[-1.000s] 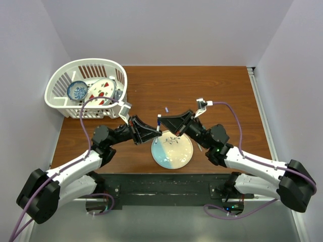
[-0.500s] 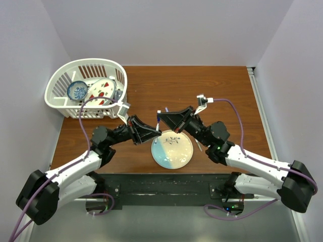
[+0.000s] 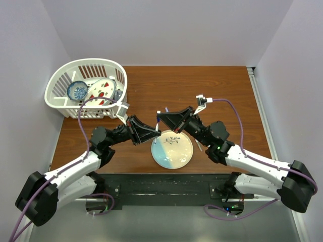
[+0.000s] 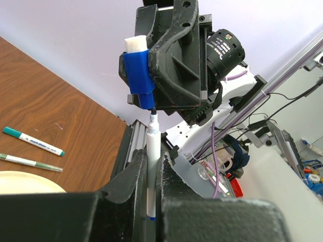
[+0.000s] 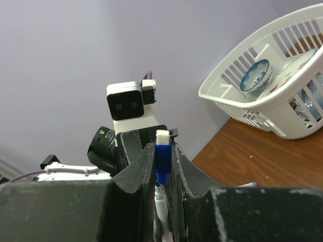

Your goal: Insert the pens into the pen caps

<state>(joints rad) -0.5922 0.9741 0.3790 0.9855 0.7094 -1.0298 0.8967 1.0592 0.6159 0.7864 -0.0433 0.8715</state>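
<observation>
Your left jaws gripped a white stick pen, your right jaws a blue tube cap. The white slatted basket held a blue-patterned bowl.

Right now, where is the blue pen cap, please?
Top view: the blue cap sits in the right gripper over the plate's far rim, facing the left gripper's pen.

A white pen is standing upright, pinched in the left gripper. Its dark tip is pointing toward 12 o'clock and reaching the open mouth of a blue cap. That short cap, with a white end on top, is sitting clamped in the right gripper, directly in line with the pen. At the pen's 9 o'clock, a teal-capped white pen and a thin green pen are lying flat, near each other and slanting alike.
</observation>
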